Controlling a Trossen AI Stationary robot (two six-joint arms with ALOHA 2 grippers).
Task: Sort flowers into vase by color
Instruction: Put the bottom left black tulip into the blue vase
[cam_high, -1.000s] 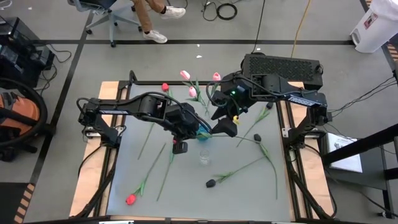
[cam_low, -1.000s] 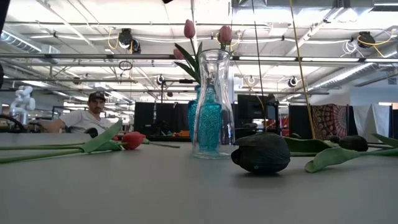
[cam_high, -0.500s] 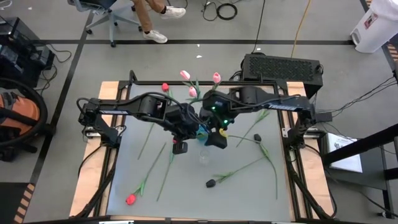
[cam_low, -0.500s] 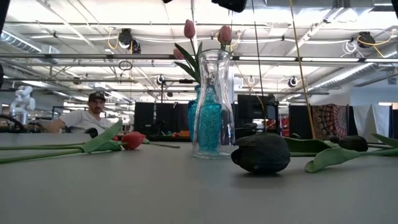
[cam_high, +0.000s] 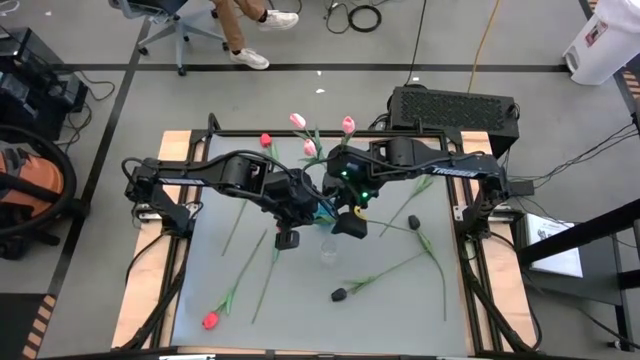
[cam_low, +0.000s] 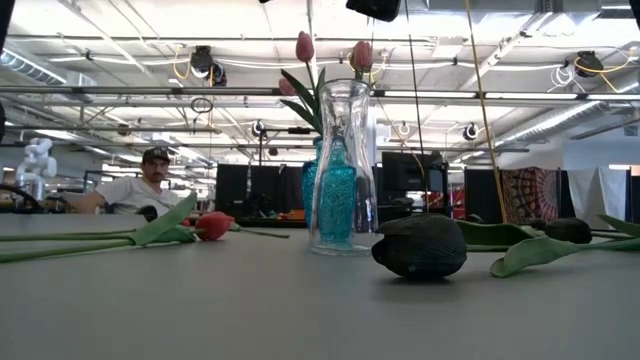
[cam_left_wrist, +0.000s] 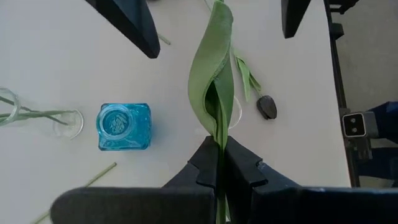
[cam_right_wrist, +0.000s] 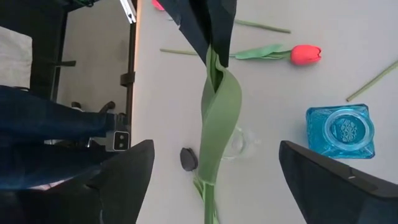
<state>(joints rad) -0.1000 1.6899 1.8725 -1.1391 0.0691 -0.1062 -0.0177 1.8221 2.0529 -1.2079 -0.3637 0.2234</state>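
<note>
You are looking at three vases near the middle of the table (cam_high: 200, 290). A tall clear vase (cam_low: 340, 165) is standing empty nearest the low camera. A blue vase (cam_left_wrist: 124, 126) is sitting just behind it. A second clear one (cam_left_wrist: 68, 122) is holding the three pink tulips (cam_high: 298, 120) at the far side.

Three red tulips are lying flat, one (cam_high: 266, 139) near the far edge, one (cam_high: 210, 320) near the front left corner and one just left of the tall clear vase. At least two black tulips are lying on the right half, one (cam_high: 339, 295) near the front and one (cam_high: 413, 221) farther back.

Your left gripper (cam_left_wrist: 217, 168) is pinching one flower's stem and long leaf (cam_left_wrist: 214, 81) above the tall clear vase, with its fingers clamped tight on the green. Its head is not showing. Your right gripper (cam_right_wrist: 214, 168) is hanging just opposite with its jaws spread wide on either side of that leaf, touching nothing.

The table is showing a plain pale grey top framed by wooden boards. Beyond it, a large workshop is showing bright ceiling lights and hanging cables. A person (cam_low: 140, 190) is sitting at a desk in the background.
</note>
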